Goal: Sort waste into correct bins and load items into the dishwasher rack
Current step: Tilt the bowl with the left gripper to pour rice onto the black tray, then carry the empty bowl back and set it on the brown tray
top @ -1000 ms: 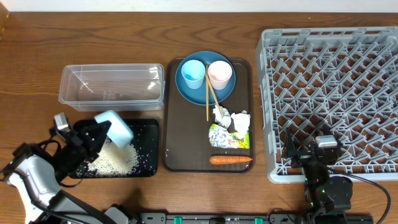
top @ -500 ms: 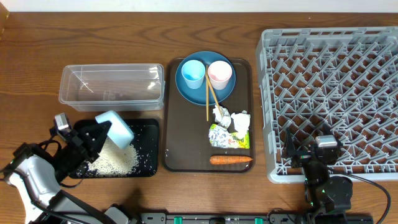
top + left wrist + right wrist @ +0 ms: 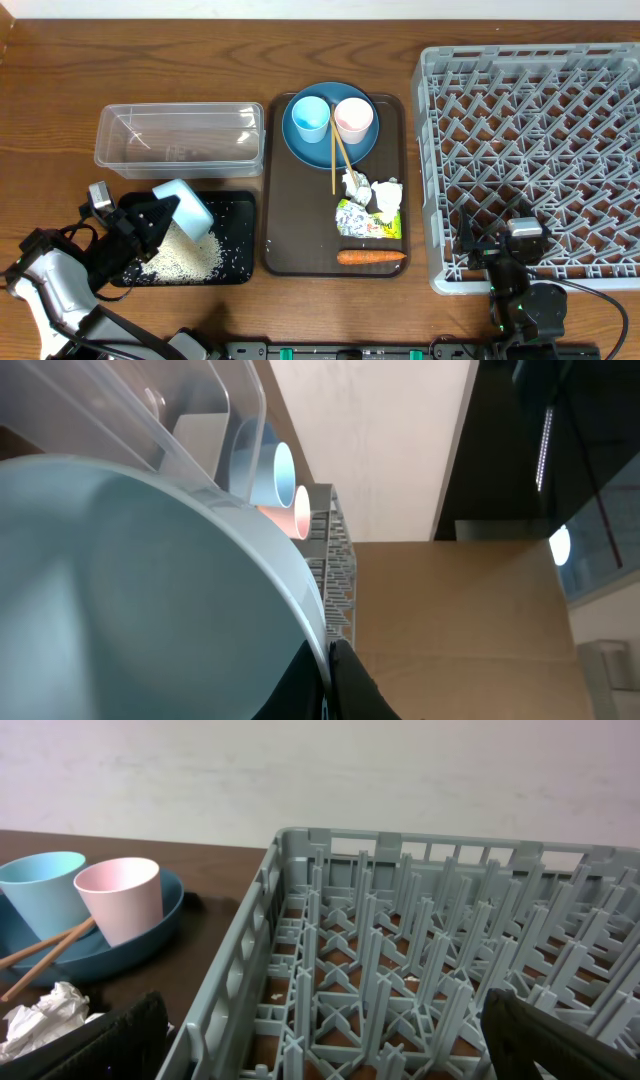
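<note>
Left gripper (image 3: 150, 222) clamped on the rim of the pale blue bowl (image 3: 186, 207). The bowl is held tipped steeply, off level, and its pale blue inside fills the left wrist view. It hangs over the black tray (image 3: 252, 240), which lies just left of the brown serving tray (image 3: 300, 220), beside that tray's near half. Rice (image 3: 185, 258) is heaped in the black tray under the bowl, with stray grains scattered toward the serving tray. Clear tub (image 3: 105, 140) sits left of the serving tray's far half, long axis left-right. On the serving tray's far end is the blue plate (image 3: 310, 152), carrying the light blue cup (image 3: 310, 118) and the pink cup (image 3: 353, 118), both upright and side by side. Chopsticks (image 3: 334, 170) run far-to-near, off the plate toward the crumpled paper (image 3: 385, 195) at tray centre-right. Wrapper (image 3: 362, 222) lies just nearer than the paper; its print is too small to read. Carrot (image 3: 371, 257) lies lengthwise left-right along the tray's near edge. Dishwasher rack (image 3: 530, 150) stands right of the serving tray. Right gripper (image 3: 322, 1005) has its fingers spread wide with nothing between them, at the rack's near edge.
</note>
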